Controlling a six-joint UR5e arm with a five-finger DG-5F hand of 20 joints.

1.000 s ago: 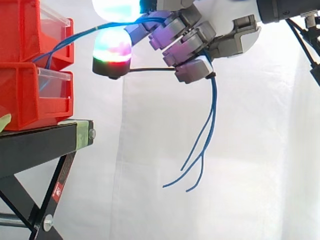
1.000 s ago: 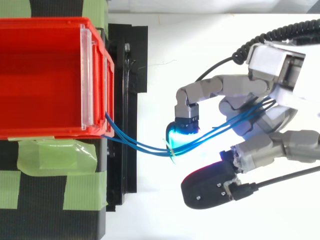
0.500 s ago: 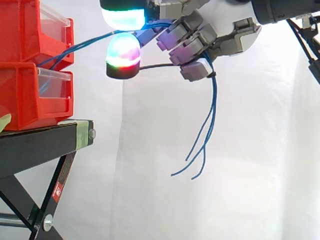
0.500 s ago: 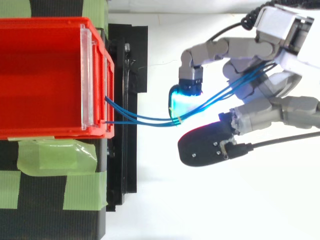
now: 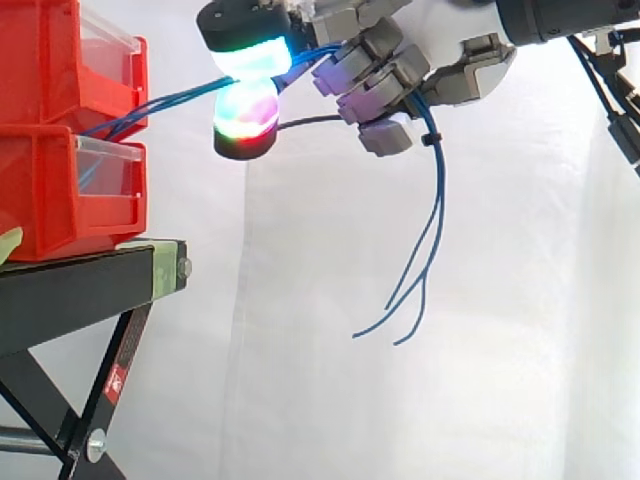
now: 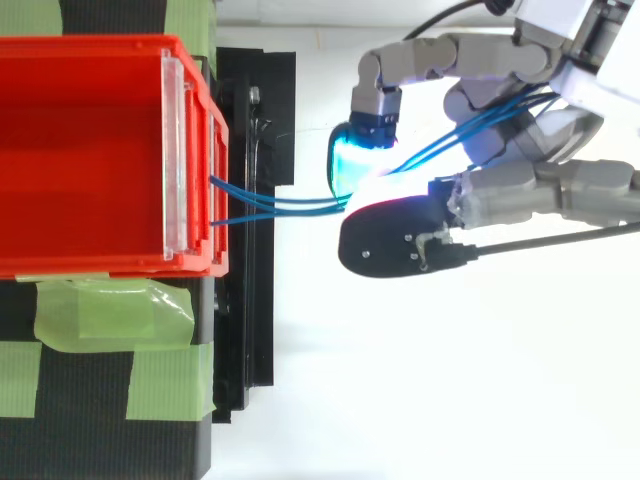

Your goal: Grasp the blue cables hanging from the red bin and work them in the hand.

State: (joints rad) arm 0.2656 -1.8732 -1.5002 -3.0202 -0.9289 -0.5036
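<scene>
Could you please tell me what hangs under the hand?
Loose ends of the blue cables dangle beneath the hand, before the white curtain. Their stretch through the curled fingers is covered.

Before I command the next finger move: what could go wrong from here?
The blue cables run nearly straight from the red bin to the hand: pulling away could drag them out or shift the bin. They are thin between the thick glowing pads, so the pinch may slip. Their ends dangle under the hand and could snag.
</scene>
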